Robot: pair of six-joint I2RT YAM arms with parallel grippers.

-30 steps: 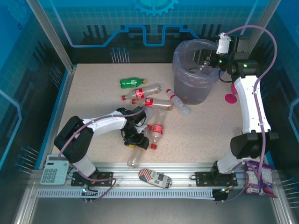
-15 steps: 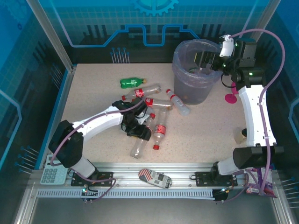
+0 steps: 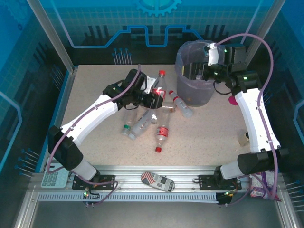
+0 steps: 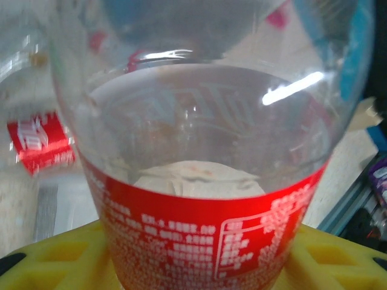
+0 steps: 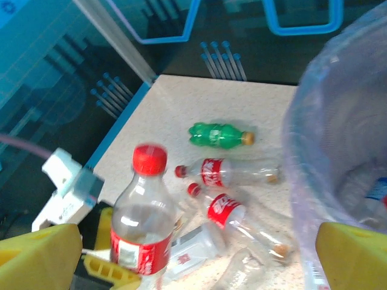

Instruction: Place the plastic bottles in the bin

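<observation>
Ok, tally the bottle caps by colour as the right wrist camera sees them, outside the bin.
Red caps: 3, on the upright bottle, the upper lying bottle and the lower lying bottle
Yellow caps: 1, on the green bottle
Total: 4 caps (the crumpled clear bottles at the bottom edge show no cap I can make out)
</observation>
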